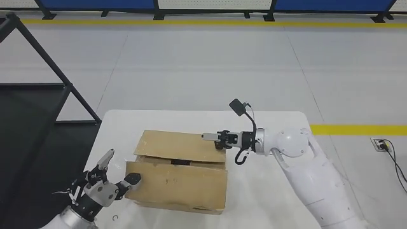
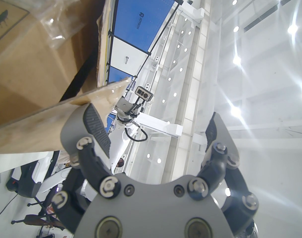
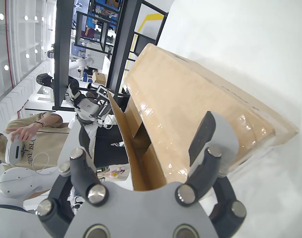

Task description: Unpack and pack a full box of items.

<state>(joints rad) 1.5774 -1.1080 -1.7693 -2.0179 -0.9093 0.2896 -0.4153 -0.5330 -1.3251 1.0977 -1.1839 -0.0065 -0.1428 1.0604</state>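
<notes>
A brown cardboard box (image 1: 181, 178) stands in the middle of the white table (image 1: 273, 124). Its far flap (image 1: 181, 145) lies almost level, and a dark gap runs between it and the near side. My right gripper (image 1: 210, 137) is at that flap's right edge, open, and the taped flap (image 3: 180, 105) sits beneath its fingers (image 3: 211, 134). My left gripper (image 1: 121, 168) is at the box's left end, also open. One of its pads (image 2: 96, 125) rests against a flap edge (image 2: 42, 122); the other finger (image 2: 216, 131) is in free air.
A black metal frame (image 1: 44, 70) stands off the table's left side. The box stands around the middle of the table in view, with bare white top behind it and to its right. A clear plastic pouch (image 2: 42, 3) is stuck on the box wall.
</notes>
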